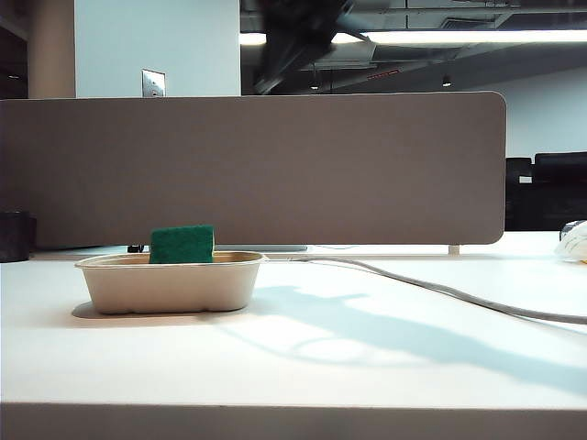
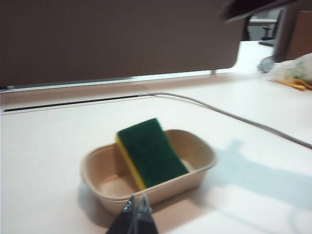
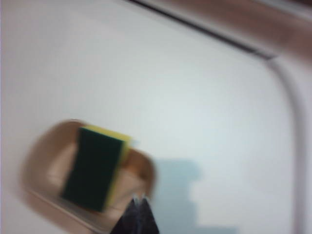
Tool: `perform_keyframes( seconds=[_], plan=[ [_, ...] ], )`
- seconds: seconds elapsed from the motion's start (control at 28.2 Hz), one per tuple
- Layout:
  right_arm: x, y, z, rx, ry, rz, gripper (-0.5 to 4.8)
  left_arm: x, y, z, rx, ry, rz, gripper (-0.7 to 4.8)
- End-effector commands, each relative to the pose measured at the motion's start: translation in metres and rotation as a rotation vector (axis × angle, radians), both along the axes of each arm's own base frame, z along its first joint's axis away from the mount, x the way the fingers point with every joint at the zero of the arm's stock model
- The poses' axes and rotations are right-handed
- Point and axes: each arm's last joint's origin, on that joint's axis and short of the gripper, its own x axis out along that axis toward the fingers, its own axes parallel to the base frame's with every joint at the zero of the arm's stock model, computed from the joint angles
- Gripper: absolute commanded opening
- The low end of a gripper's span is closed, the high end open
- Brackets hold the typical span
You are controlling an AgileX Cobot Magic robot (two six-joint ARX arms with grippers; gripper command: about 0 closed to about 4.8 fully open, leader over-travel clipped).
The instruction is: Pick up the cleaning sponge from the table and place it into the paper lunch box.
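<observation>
The cleaning sponge (image 1: 182, 244) leans tilted inside the paper lunch box (image 1: 165, 286), green face up and yellow foam along one edge, sticking out above the rim. The left wrist view shows the sponge (image 2: 150, 152) resting in the box (image 2: 192, 180), with my left gripper (image 2: 137, 200) shut and empty well back from the box and above it. From above, the right wrist view shows the sponge (image 3: 92, 168) in the box (image 3: 44, 161); my right gripper (image 3: 140, 198) is shut, empty, hovering over the box's rim. Only my right gripper appears in the exterior view.
A grey cable (image 1: 440, 291) runs across the white table (image 1: 367, 367) to the right of the box. A grey-brown divider panel (image 1: 275, 165) stands along the back. A white bag (image 1: 573, 243) lies at the far right, a dark cup (image 1: 14, 236) at far left.
</observation>
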Motion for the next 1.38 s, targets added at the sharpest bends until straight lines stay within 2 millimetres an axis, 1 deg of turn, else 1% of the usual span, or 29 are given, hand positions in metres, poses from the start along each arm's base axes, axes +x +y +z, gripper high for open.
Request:
perform_keyframes(
  seconds=[0.04, 0.07, 0.11, 0.14, 0.18, 0.21, 0.25, 0.39, 0.46, 0.5, 0.53, 0.57, 0.6, 0.64, 0.67, 0.71, 0.75, 0.85, 1.1, 1.31, 1.38],
  plan=[
    [-0.025, -0.019, 0.033, -0.087, -0.134, -0.062, -0.05, 0.002, 0.005, 0.002, -0.003, -0.013, 0.051, -0.05],
    [-0.031, -0.025, 0.042, -0.067, -0.153, -0.063, -0.05, 0.002, 0.006, 0.002, -0.003, -0.013, 0.066, -0.05],
    [-0.04, -0.034, 0.055, -0.038, -0.183, -0.067, -0.05, 0.003, 0.01, 0.002, -0.003, -0.013, 0.105, -0.05],
    [-0.047, -0.04, 0.064, -0.018, -0.202, -0.068, -0.05, 0.004, 0.013, 0.002, -0.002, -0.013, 0.13, -0.05],
    [-0.059, -0.049, 0.078, 0.017, -0.237, -0.067, -0.05, 0.004, 0.017, 0.002, -0.002, -0.013, 0.176, -0.05],
    [-0.065, -0.053, 0.083, 0.032, -0.252, -0.066, -0.05, 0.005, 0.019, 0.002, -0.002, -0.013, 0.204, -0.05],
    [-0.078, -0.061, 0.095, 0.06, -0.288, -0.063, -0.05, 0.005, 0.023, 0.002, -0.002, -0.013, 0.239, -0.05],
    [-0.108, -0.082, 0.119, 0.108, -0.366, -0.043, -0.05, 0.006, 0.027, 0.002, -0.002, -0.013, 0.279, -0.05],
    [-0.12, -0.091, 0.121, 0.116, -0.39, -0.04, -0.05, 0.005, 0.027, 0.002, -0.002, -0.014, 0.278, -0.05],
    [-0.122, -0.094, 0.119, 0.116, -0.399, -0.048, -0.05, 0.006, 0.027, 0.002, -0.002, -0.013, 0.279, -0.06],
    [-0.128, -0.101, 0.11, 0.128, -0.419, -0.07, -0.05, 0.006, 0.027, 0.002, -0.001, -0.013, 0.279, -0.05],
    [-0.132, -0.106, 0.106, 0.139, -0.427, -0.084, -0.05, 0.006, 0.027, 0.002, -0.002, -0.013, 0.279, -0.06],
    [-0.142, -0.116, 0.095, 0.181, -0.441, -0.096, -0.05, 0.006, 0.027, 0.002, -0.001, -0.013, 0.277, -0.06],
    [-0.147, -0.121, 0.09, 0.203, -0.46, -0.096, -0.05, 0.005, 0.027, 0.002, -0.002, -0.014, 0.278, -0.05],
    [-0.153, -0.128, 0.08, 0.222, -0.477, -0.1, -0.05, 0.006, 0.027, 0.002, -0.002, -0.013, 0.278, -0.05],
    [-0.156, -0.131, 0.075, 0.227, -0.481, -0.101, -0.04, 0.006, 0.027, 0.002, -0.002, -0.013, 0.279, -0.06],
    [-0.162, -0.137, 0.064, 0.218, -0.475, -0.101, -0.04, 0.006, 0.027, 0.002, -0.002, -0.013, 0.278, -0.05],
    [-0.171, -0.147, 0.05, 0.178, -0.44, -0.096, -0.04, 0.006, 0.027, 0.002, -0.001, -0.013, 0.278, -0.05],
    [-0.174, -0.151, 0.038, 0.081, -0.354, -0.083, -0.04, 0.006, 0.027, 0.002, -0.002, -0.013, 0.278, -0.05],
    [-0.175, -0.152, 0.032, -0.022, -0.366, -0.046, -0.04, 0.006, 0.027, 0.002, -0.002, -0.013, 0.278, -0.05],
    [-0.169, -0.163, 0.02, -0.081, -0.392, -0.118, -0.04, 0.005, 0.027, 0.002, -0.002, -0.014, 0.277, -0.06]
  ],
)
